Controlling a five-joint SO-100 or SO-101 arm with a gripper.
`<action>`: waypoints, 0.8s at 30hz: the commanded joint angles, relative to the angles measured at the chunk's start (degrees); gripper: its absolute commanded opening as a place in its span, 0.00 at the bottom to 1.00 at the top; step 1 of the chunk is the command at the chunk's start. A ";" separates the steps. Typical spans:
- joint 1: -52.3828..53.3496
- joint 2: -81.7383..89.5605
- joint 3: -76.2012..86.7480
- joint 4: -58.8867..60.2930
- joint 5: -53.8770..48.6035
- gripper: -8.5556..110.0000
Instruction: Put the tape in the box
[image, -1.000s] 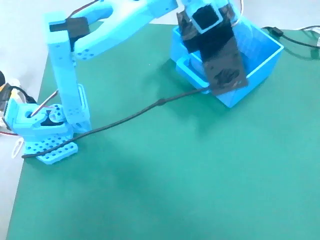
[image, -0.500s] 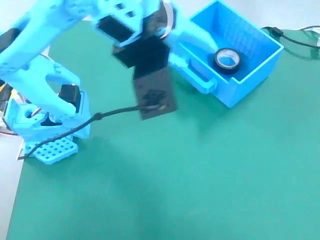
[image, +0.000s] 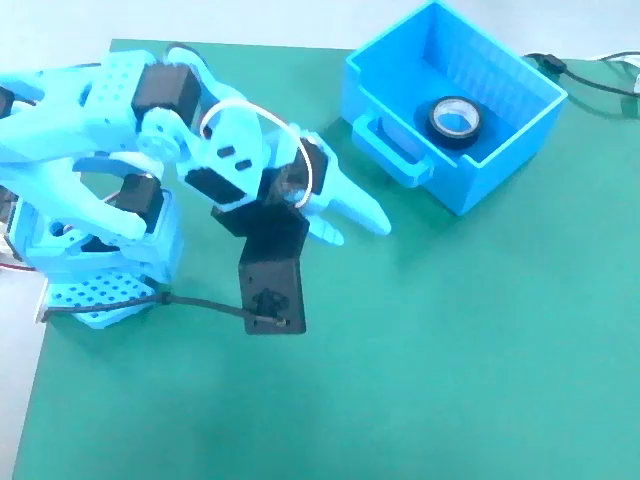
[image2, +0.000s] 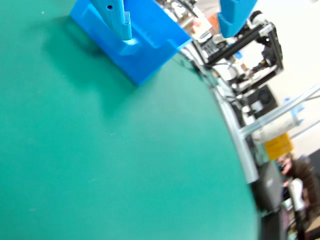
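Observation:
The blue box (image: 500, 150) stands at the mat's upper right in the fixed view. The black tape (image: 455, 121) lies flat on its floor, pale core up. My gripper (image: 362, 232) hovers over the mat to the left of the box, well clear of its handle (image: 392, 150), open and empty. In the wrist view the two blue fingers (image2: 118, 17) enter from the top edge, spread wide, pointing toward the box (image2: 145, 52). The tape is hidden from that camera by the box wall.
The arm's base (image: 95, 290) sits at the mat's left edge, with a black cable (image: 200, 305) running to the black camera block (image: 272, 290). More cables (image: 590, 78) lie beyond the box. The wrist view shows the table edge (image2: 235, 145) and clutter past it.
The arm has pulled back from over the box, swinging left and down toward its base. The tape stayed in the box, uncovered as the gripper left.

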 joint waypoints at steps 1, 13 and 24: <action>2.02 1.76 5.71 -4.39 -0.79 0.24; 2.20 14.85 21.45 -6.06 -0.79 0.07; 3.52 18.02 27.86 -6.06 -0.79 0.07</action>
